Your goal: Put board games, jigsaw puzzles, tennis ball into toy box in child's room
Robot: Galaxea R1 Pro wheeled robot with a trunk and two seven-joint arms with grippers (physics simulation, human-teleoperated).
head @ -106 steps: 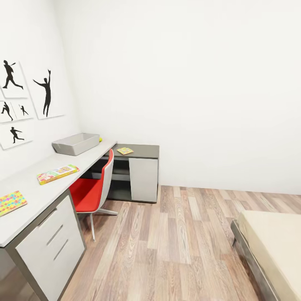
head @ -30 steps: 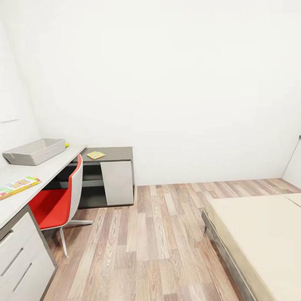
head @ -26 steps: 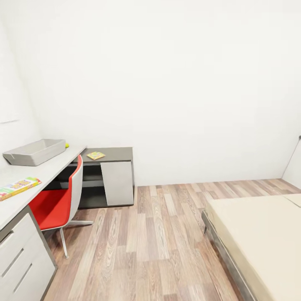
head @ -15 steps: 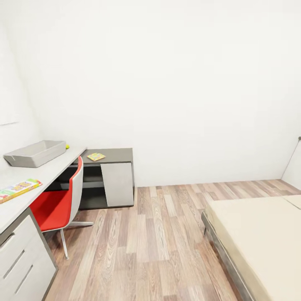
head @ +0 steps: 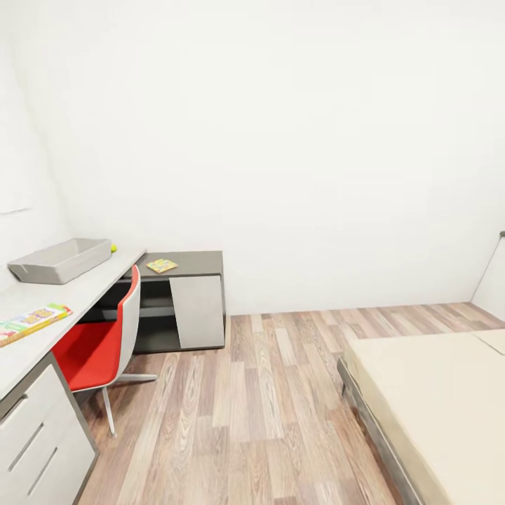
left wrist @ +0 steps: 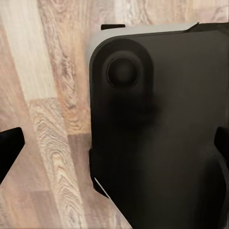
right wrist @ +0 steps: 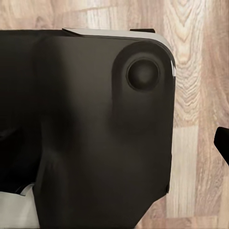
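Both of my tools hang low over the wood-plank floor (head: 280, 407), each wrist camera looking down past a dark rounded part of my own body. On the left tool (left wrist: 114, 148) I see black finger tips at both edges of the picture, standing wide apart with nothing between them. On the right tool only one dark tip (right wrist: 222, 143) shows at an edge, so I cannot tell whether it is spread or closed.

From my head camera the tabletop (head: 84, 287) runs along the left wall. The toy box (head: 59, 260) sits on its far end, a shallow light-grey bin with sloping sides and rounded corners; what I can see of its inside looks bare. The tennis ball (head: 113, 247) is a tiny yellow-green dot just past the bin's far corner; whether it touches the bin I cannot tell. Nearer to me lies a board game (head: 31, 322), a flat box printed in yellow, green and red, resting flat and cut off by the picture's left edge. On the lower dark-grey section (head: 200, 264), above the white cabinet door (head: 198, 312), lies one jigsaw puzzle (head: 162, 266), a thin board that reads mostly yellow with flecks of other colours, too small to make out its pieces.

A red-and-white swivel chair (head: 105, 337) is tucked under the tabletop. At right is the bed (head: 442, 407), its beige mattress on a dark-grey frame.
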